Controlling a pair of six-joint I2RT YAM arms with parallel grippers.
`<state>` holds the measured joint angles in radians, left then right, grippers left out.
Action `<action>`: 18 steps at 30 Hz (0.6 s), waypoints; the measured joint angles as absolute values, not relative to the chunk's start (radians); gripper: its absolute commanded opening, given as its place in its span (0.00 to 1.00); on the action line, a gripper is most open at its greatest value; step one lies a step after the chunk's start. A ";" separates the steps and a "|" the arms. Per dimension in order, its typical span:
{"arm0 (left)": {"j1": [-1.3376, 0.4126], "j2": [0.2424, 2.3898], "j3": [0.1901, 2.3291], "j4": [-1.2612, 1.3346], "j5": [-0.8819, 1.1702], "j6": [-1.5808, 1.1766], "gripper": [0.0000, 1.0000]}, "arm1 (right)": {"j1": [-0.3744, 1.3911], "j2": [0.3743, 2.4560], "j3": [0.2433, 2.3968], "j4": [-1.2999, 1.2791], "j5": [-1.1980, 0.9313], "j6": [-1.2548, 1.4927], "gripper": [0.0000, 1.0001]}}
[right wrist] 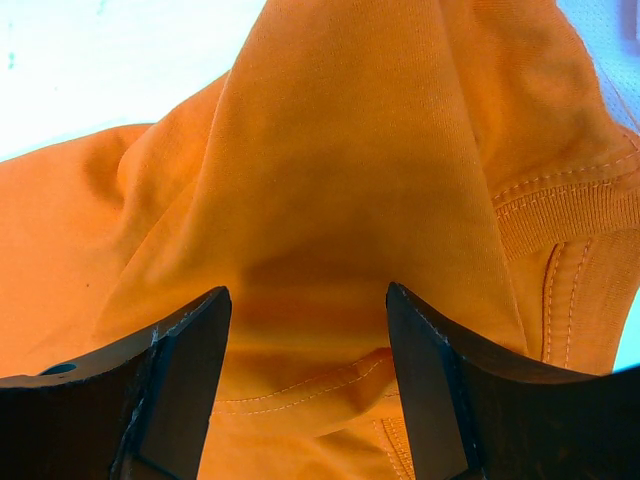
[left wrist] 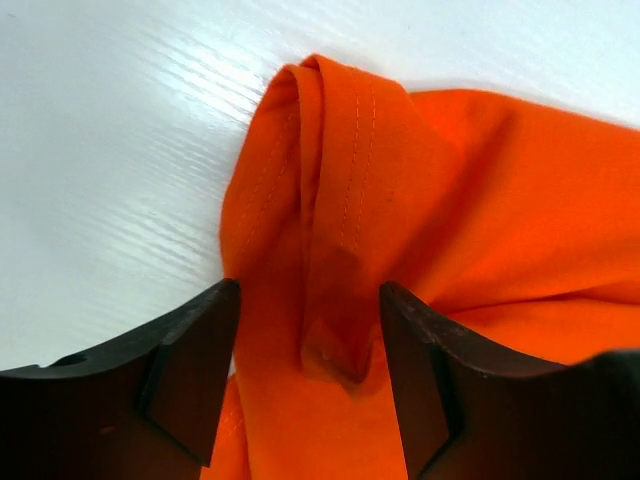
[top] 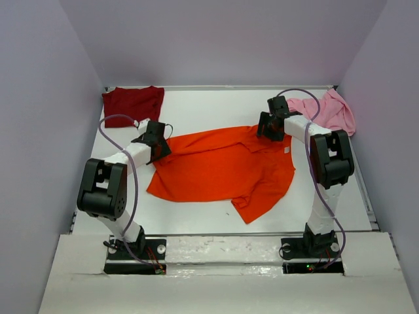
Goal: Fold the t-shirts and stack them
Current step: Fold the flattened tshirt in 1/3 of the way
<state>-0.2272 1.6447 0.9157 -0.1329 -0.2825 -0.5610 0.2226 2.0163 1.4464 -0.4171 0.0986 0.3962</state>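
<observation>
The orange t-shirt (top: 222, 167) lies spread and rumpled across the middle of the white table (top: 203, 108). My left gripper (top: 157, 142) is at its left edge, jaws open. In the left wrist view a pinched ridge of orange cloth (left wrist: 335, 300) lies loose between the left gripper's (left wrist: 310, 345) fingers. My right gripper (top: 270, 128) is over the shirt's far right part near the collar, also open. Its fingers straddle a hump of the orange fabric (right wrist: 330, 200) in the right wrist view, right gripper (right wrist: 308, 345) not pressing it. The maroon t-shirt (top: 134, 101) lies folded at the back left, the pink t-shirt (top: 330, 111) sits bunched at the back right.
Grey walls enclose the table on the left, back and right. A raised white ledge (top: 222, 245) runs along the near edge by the arm bases. A sleeve of the orange shirt (top: 255, 206) points toward that ledge.
</observation>
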 measured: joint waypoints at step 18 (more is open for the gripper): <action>-0.220 1.643 1.074 -0.157 -0.271 -0.543 0.66 | 0.223 2.016 1.447 -0.418 0.099 0.388 0.69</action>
<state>-0.2203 1.6428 1.0744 -0.1574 -0.2710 -0.5426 0.2226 2.0163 1.4467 -0.4175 0.0986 0.3878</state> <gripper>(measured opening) 0.661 0.691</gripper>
